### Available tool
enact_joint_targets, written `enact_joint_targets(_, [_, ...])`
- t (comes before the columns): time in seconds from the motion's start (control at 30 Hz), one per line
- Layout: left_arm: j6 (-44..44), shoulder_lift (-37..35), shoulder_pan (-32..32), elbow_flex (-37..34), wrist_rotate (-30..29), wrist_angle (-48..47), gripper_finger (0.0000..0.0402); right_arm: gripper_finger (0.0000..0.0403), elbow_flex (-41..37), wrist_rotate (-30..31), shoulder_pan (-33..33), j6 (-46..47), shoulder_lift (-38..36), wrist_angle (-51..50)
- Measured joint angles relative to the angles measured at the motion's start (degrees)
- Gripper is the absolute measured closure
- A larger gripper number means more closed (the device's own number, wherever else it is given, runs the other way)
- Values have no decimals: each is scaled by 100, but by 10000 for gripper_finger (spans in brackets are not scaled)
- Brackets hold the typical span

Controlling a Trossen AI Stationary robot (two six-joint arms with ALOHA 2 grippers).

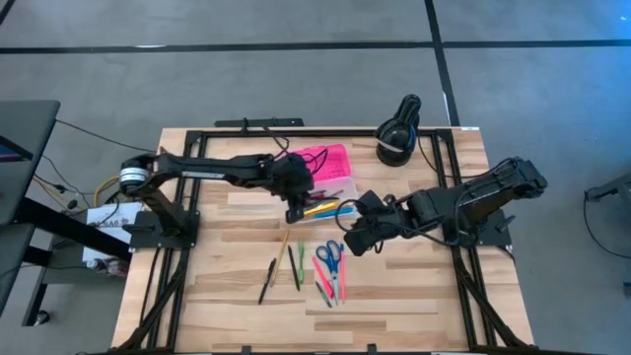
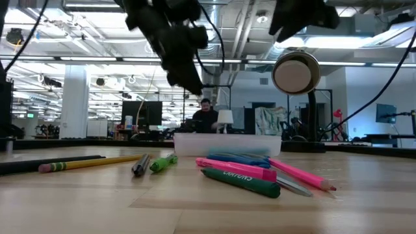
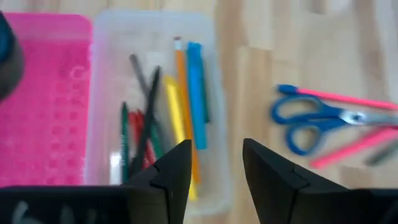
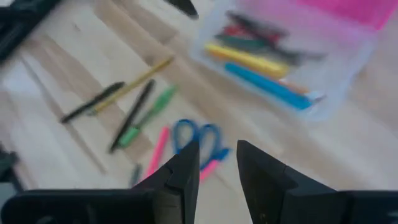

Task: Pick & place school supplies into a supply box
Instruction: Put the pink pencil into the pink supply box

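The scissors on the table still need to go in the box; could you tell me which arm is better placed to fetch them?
Probably the right: its open claw hangs beside the scissors, while the left claw, also open, hovers over the clear box.

The wooden table (image 1: 394, 296) carries a clear box (image 1: 330, 195) with its pink lid (image 1: 323, 161) lying open beside it, and a black lamp (image 1: 398, 133) at the far edge. Loose on the wood lie blue scissors (image 1: 330, 254), pink pens (image 1: 338, 281), a green pen (image 1: 300, 264), a yellow pencil (image 1: 284, 248) and a dark pen (image 1: 267, 279).
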Motion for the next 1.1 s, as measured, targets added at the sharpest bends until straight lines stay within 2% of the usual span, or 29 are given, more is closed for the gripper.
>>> enact_joint_targets(0.1, [68,-389,-227,-2,-110,-295,269,302,-25,-276,63,411,284,50])
enact_joint_targets(0.3, [174,-1145,-675,-2,-707,-919,271,302,-9,-1101,244,905,1131,938])
enact_joint_targets(0.6, [197,-1925,-993,-9,-1502,-1653,271,302,41,-1275,426,2462,1940,1113])
enact_joint_targets(0.73, [83,-2112,-1021,-7,-1580,-1949,271,302,48,-1484,428,2665,2230,1383])
enact_joint_targets(0.9, [-18,-2222,-1059,-9,-1616,-2111,271,302,70,-1442,446,2930,2406,1428])
enact_joint_targets(1.1, [-84,-2243,-1169,-9,-1616,-2187,271,302,17,-1514,409,2942,2553,1186])
